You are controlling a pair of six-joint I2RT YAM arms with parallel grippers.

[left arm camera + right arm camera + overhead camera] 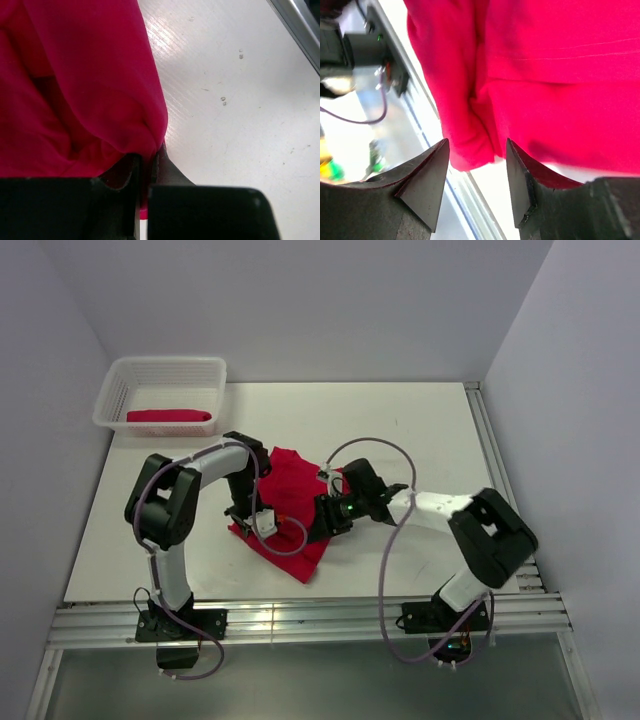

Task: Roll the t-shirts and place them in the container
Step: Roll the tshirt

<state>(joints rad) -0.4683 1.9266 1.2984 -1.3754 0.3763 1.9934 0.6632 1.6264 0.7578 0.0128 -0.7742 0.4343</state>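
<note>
One crimson t-shirt (295, 502) lies folded and bunched in the middle of the table. My left gripper (252, 518) is at its left edge, shut on a fold of the cloth (75, 75); the red fabric is pinched between the jaws of my left gripper (146, 165). My right gripper (322, 520) is at the shirt's right side. In the right wrist view its jaws stand apart with nothing between them, and a rounded fold of the t-shirt (545, 75) hangs just beyond the gap, unpinched. A second t-shirt (168, 416) lies rolled in the basket.
The white lattice basket (160, 362) stands at the table's back left corner. Metal rails (300, 615) run along the near edge, and another rail (490, 455) lines the right side. Grey walls close in the back and both sides.
</note>
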